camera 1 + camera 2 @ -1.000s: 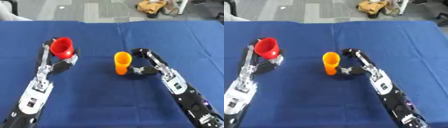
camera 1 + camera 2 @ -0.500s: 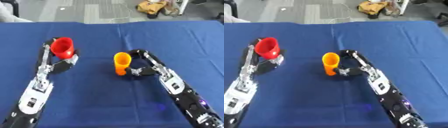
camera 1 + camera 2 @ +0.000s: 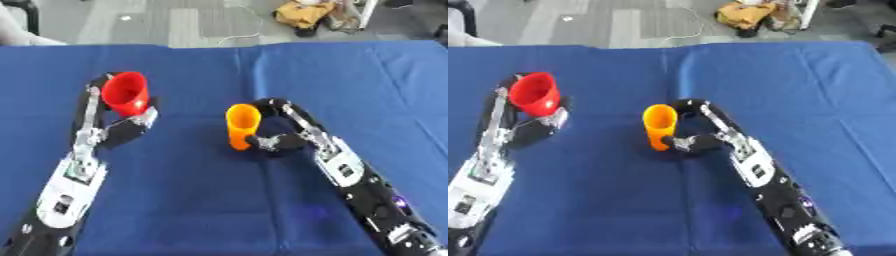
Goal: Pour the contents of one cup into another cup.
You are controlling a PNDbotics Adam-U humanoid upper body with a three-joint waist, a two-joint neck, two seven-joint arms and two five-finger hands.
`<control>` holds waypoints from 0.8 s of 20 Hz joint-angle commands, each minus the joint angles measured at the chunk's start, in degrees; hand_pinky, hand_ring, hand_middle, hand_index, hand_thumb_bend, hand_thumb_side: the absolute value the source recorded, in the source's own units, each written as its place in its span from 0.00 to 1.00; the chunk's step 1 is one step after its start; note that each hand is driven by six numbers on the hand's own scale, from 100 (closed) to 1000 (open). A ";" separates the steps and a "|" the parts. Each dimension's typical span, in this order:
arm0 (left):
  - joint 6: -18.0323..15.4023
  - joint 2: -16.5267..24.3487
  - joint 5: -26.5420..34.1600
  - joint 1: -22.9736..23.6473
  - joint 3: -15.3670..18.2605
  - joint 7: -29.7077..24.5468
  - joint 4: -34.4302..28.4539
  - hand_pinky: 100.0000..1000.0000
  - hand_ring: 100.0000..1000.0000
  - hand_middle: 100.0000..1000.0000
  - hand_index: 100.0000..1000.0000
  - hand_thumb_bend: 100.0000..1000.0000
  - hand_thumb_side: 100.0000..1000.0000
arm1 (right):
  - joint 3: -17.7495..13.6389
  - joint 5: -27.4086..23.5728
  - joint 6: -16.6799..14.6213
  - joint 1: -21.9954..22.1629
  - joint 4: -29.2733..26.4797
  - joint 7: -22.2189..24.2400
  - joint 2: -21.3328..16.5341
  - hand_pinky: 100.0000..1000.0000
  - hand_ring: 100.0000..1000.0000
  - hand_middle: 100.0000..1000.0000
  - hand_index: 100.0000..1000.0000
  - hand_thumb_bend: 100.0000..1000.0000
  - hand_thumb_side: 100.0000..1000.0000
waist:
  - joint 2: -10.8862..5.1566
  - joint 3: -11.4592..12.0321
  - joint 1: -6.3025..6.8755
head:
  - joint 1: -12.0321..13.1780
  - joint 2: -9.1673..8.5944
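Right robot hand curls around the base of the orange cup, which stands upright near the middle of the blue-covered desk. Left robot hand grasps the red cup, raised off the desk and tilted slightly, well apart from the orange one.
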 commanded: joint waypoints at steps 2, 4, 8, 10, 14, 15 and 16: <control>0.02 -0.09 0.40 -1.35 -0.03 -0.31 -1.58 0.18 0.44 0.42 0.66 0.07 0.00 | 0.86 1.14 -0.26 -0.94 1.19 0.71 1.26 0.79 0.82 0.69 0.83 0.56 0.38 | -0.62 0.39 0.18 | -0.31 -0.08; 0.05 -0.12 0.45 -1.37 -0.08 -0.35 -1.60 0.18 0.44 0.42 0.66 0.07 0.00 | 0.99 1.43 -0.47 -1.12 1.28 0.84 1.53 0.80 0.82 0.69 0.83 0.56 0.38 | -0.61 0.50 0.18 | -0.33 -0.06; 0.02 -0.19 0.53 -1.40 -0.24 -0.47 -1.59 0.18 0.44 0.42 0.66 0.07 0.00 | 1.11 2.21 -1.02 -1.50 0.59 0.69 1.78 0.80 0.82 0.69 0.83 0.56 0.39 | -0.65 0.56 0.08 | -0.43 -0.13; -0.01 -0.19 0.51 -1.47 -0.31 -0.55 -1.71 0.18 0.44 0.42 0.66 0.07 0.00 | 0.97 2.48 -1.23 -1.57 -0.07 -0.06 1.77 0.80 0.82 0.69 0.83 0.56 0.39 | -0.68 0.58 0.02 | -0.40 -0.21; 0.05 -0.15 0.64 -1.60 -0.35 -0.63 -2.04 0.19 0.44 0.42 0.66 0.07 0.00 | 0.96 3.03 -1.40 -1.52 -0.99 -2.07 1.76 0.80 0.82 0.68 0.83 0.55 0.39 | -0.75 0.57 -0.12 | -0.40 -0.35; 0.08 -0.15 0.65 -1.60 -0.36 -0.65 -2.09 0.19 0.44 0.42 0.66 0.07 0.00 | 1.01 3.20 -1.42 -1.50 -1.10 -2.35 1.77 0.80 0.82 0.68 0.83 0.55 0.39 | -0.75 0.57 -0.13 | -0.40 -0.37; 0.11 -0.14 0.65 -1.59 -0.37 -0.67 -2.11 0.19 0.44 0.42 0.66 0.07 0.00 | 1.04 3.38 -1.49 -1.51 -1.26 -2.61 1.77 0.81 0.82 0.69 0.83 0.56 0.39 | -0.78 0.58 -0.17 | -0.41 -0.39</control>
